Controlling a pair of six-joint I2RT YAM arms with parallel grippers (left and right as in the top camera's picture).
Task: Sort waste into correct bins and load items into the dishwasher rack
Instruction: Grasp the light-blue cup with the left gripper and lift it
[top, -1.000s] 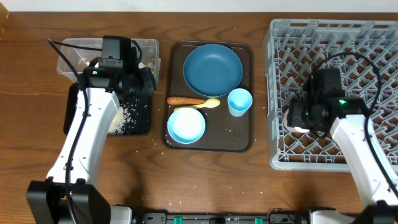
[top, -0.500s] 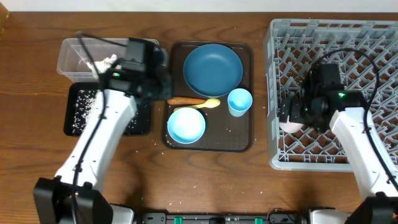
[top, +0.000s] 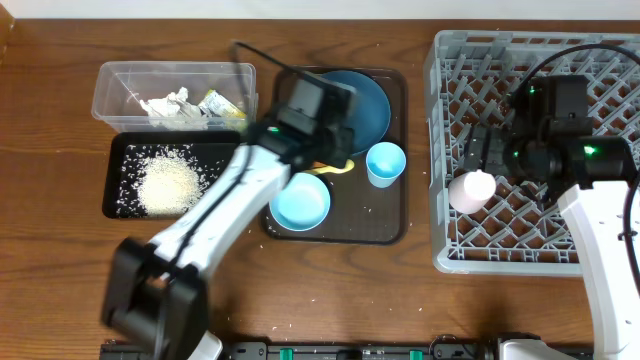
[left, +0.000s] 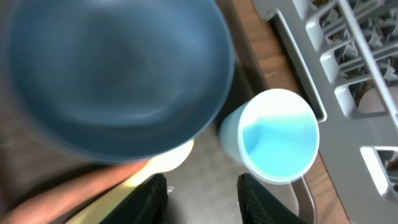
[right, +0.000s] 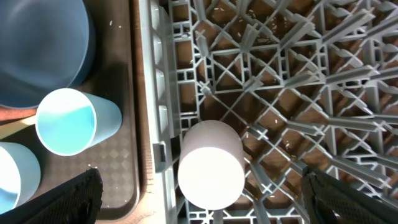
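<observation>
**Pink cup racked; left arm swings over toward the light blue cup**

Within the last second the right claw (top: 482, 152) has let go of the pink cup (right: 210, 163). The cup now stands bottom-up in the dishwasher rack (top: 600, 60), near its 9 o'clock edge. The claw has drawn back, spread wide and empty, with the cup at about its 7 o'clock in the overhead view. That makes one item loaded.

The left arm has meanwhile left the bins. This uncovers the rice (top: 165, 182) in the black tray (top: 118, 205), and the crumpled paper (top: 165, 103) and yellow-green packet (top: 215, 100) in the clear tub (top: 110, 80).

The left claw (left: 205, 199) now hangs over the brown serving tray (top: 385, 225), parted and holding nothing. The carrot (left: 74, 190), probably the last waste, lies blurred at its 9 o'clock. In the left wrist view, the light blue cup (left: 273, 140) stands at 1 o'clock and the dark blue plate (left: 112, 74) at 11.
</observation>
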